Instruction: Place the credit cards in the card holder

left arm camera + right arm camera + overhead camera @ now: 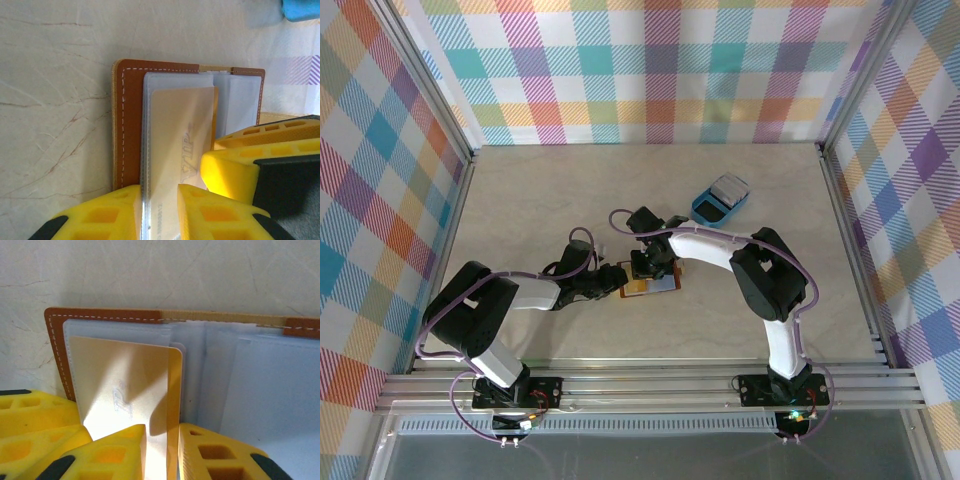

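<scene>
The gold card [125, 385] rests on the clear pocket of the open wallet [129, 125]. The right gripper [162, 440] is part open around the card's edge. The left gripper [160, 200] is part open at the pocket's edge, and the two crowd together. Far past the wallet, on the table [520, 190], sits a blue tray [706, 211] with more cards [729, 187].

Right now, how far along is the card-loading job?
Done: brown leather wallet lies open. In hand: a gold plastic card looks partly inside a clear sleeve, right gripper at its free end, left gripper at the sleeve's opposite edge. To do: whitish cards sit stacked in the blue plastic tray.
</scene>
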You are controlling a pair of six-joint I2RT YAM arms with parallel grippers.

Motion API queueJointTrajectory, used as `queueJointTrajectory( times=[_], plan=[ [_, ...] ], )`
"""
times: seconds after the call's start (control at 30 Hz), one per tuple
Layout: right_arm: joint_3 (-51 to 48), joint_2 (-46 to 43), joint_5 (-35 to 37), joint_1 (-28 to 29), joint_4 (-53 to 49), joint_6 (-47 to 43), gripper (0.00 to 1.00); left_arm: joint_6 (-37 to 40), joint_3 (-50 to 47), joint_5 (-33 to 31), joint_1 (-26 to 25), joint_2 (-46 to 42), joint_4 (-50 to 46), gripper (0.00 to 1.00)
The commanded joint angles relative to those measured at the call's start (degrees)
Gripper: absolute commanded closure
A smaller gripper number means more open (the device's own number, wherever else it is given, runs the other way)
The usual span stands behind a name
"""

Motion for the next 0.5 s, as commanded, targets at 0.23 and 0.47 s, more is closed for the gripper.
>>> queueJointTrajectory(
  times=[0.23, 0.47],
  plan=[
    [-2.8, -7.0, -1.1, -0.6, -0.3, 1.2, 0.62, 0.9, -0.9, -0.9, -0.6, 1.7, -0.9, 0.74],
    [-5.9, -11.7, 3.6, -3.3, -2.4, -0.4, 0.51, 1.0, -0.6, -0.7, -0.6, 2.0, -0.9, 0.74]
  ],
)
